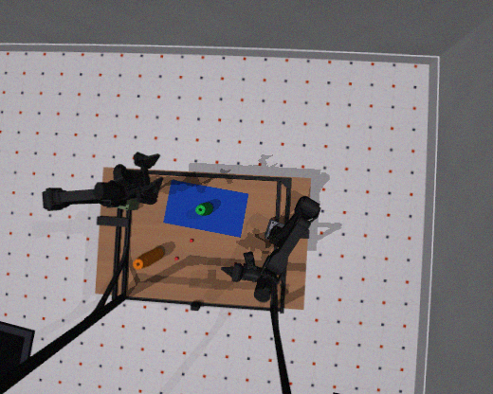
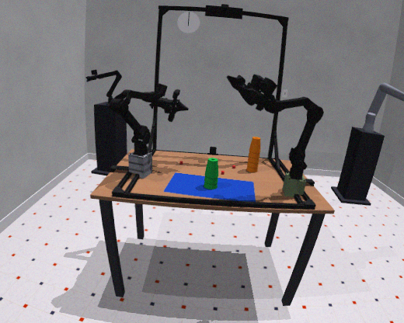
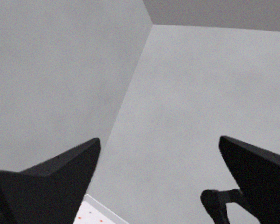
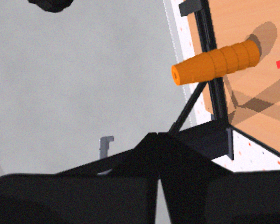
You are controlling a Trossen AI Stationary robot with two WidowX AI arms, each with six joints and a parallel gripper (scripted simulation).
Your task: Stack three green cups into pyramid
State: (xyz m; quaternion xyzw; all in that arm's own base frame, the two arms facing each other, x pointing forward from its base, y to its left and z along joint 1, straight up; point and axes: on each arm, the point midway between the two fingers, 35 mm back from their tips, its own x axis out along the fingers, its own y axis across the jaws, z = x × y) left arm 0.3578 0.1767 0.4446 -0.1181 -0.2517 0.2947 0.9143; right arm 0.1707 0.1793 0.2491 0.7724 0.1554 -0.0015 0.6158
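Observation:
The green cups (image 1: 204, 208) (image 2: 211, 173) stand nested in one upright stack on the blue mat (image 1: 207, 208), near its middle. My left gripper (image 1: 153, 170) (image 2: 234, 81) is open and empty, raised high above the table's green-base end, and well away from the cups. In the left wrist view its fingers frame mostly grey wall. My right gripper (image 1: 227, 272) is shut on nothing and held high over the other end (image 2: 181, 105). In the right wrist view its fingertips (image 4: 158, 136) meet.
An orange cup stack (image 1: 148, 258) stands off the mat near the left arm's side (image 2: 253, 154) and also shows in the right wrist view (image 4: 216, 61). Small red bits (image 1: 191, 241) lie on the wood. A black frame (image 2: 221, 12) spans the table.

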